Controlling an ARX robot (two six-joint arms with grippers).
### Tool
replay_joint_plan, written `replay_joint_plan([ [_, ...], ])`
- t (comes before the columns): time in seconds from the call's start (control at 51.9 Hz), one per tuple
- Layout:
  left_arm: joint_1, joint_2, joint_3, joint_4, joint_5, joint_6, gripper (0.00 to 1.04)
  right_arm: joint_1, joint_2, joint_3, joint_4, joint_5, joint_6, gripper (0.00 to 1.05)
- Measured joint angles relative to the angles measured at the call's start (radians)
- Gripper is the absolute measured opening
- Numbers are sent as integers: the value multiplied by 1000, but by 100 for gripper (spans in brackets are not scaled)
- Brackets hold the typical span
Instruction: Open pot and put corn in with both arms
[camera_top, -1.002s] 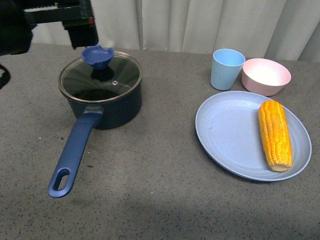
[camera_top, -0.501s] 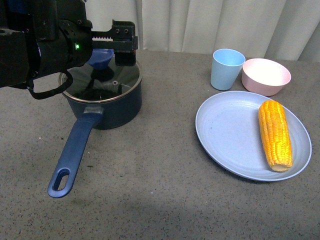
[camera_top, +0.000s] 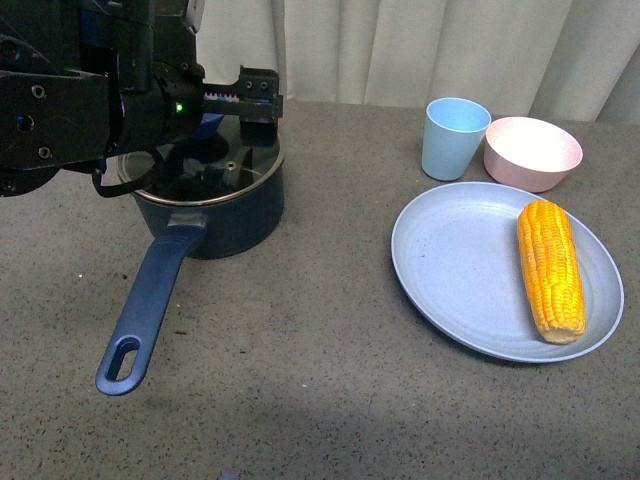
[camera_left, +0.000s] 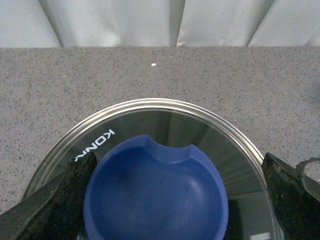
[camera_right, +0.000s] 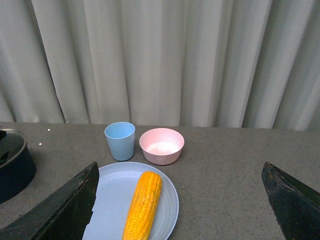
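Front view: the left end effector (camera_top: 235, 105) hangs over the glass lid (camera_top: 245, 160), which sits on the pot (camera_top: 235, 215) at the far left of the table (camera_top: 320, 400). Left wrist view shows its jaws spread wide either side of the lid's blue knob (camera_left: 155, 195), gripping nothing. The right end effector (camera_right: 179, 210) gapes wide and empty. The corn (camera_top: 550, 270) lies on the blue plate (camera_top: 450, 260) at right.

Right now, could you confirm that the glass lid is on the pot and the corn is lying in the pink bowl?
Not quite: the glass lid is on the pot, but the corn lies on the blue plate, not in the pink bowl. The front view shows it.
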Motion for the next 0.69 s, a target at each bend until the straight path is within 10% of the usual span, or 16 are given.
replay_joint_plan([
  [0.347,5,15,1,-8,-5,-21,98,0,0,0,0,0,0,95],
  [0.52,10,15,1,-4,-19,-19,65,0,0,0,0,0,0,95],
  [0.694,10,14,1,-4,-23,-16,63,0,0,0,0,0,0,95],
])
